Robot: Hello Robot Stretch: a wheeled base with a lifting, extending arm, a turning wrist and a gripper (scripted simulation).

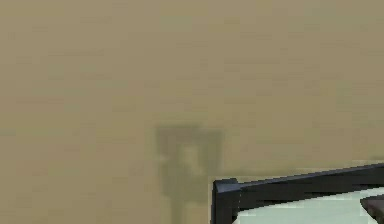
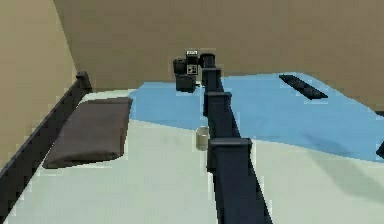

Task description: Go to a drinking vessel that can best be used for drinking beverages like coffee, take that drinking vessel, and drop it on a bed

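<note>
Pillow [image 2: 92, 130] grey cloth, matt; blanket [image 2: 290, 115] blue cloth, smooth; bed frame [image 2: 40, 135] dark, matt; wall [image 1: 150, 70] tan, matt.

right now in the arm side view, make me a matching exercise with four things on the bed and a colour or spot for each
Things: 1 pillow; 2 blanket; 3 pale cup; 4 flat slab
Matches: a blue; b black, toward the arm side view's upper right; c dark grey-brown; d just left of the arm
Pairs: 1-c; 2-a; 3-d; 4-b

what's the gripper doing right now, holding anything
Gripper: cannot tell whether it holds anything; a small pale cylinder stands on the bed beside the arm.
</note>
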